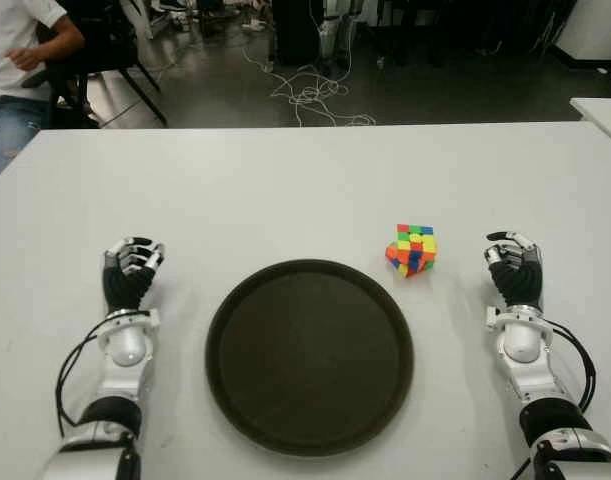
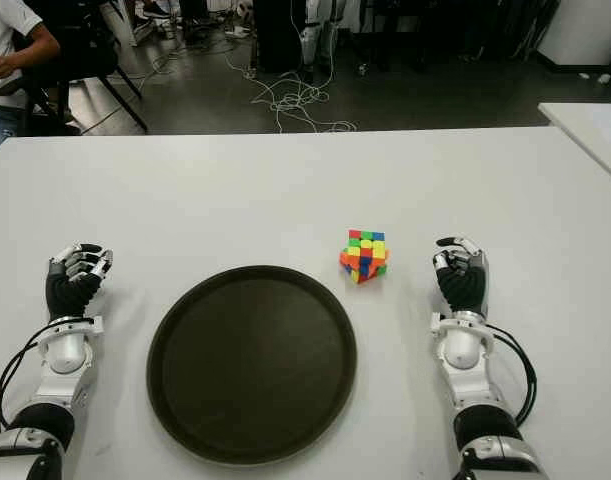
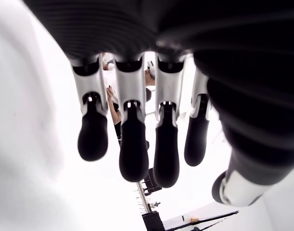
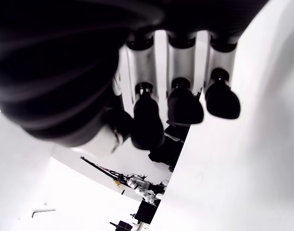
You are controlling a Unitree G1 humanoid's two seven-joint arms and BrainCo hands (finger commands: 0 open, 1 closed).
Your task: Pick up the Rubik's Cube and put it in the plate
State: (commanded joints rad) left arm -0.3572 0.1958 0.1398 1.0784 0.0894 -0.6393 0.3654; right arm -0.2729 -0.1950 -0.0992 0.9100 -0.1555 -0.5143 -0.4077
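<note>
A scrambled Rubik's Cube (image 1: pixel 412 249) stands tilted on a corner on the white table (image 1: pixel 285 190), just off the far right rim of a round dark plate (image 1: pixel 309 355). The plate holds nothing. My right hand (image 1: pixel 514 268) is to the right of the cube, about a hand's width away, fingers (image 4: pixel 147 120) loosely curled and holding nothing. My left hand (image 1: pixel 131 270) shows to the left of the plate, fingers (image 3: pixel 132 144) relaxed and holding nothing.
Beyond the table's far edge is a dark floor with loose white cables (image 1: pixel 310 95). A seated person (image 1: pixel 20 60) is at the far left. A second white table's corner (image 1: pixel 600 115) shows at the far right.
</note>
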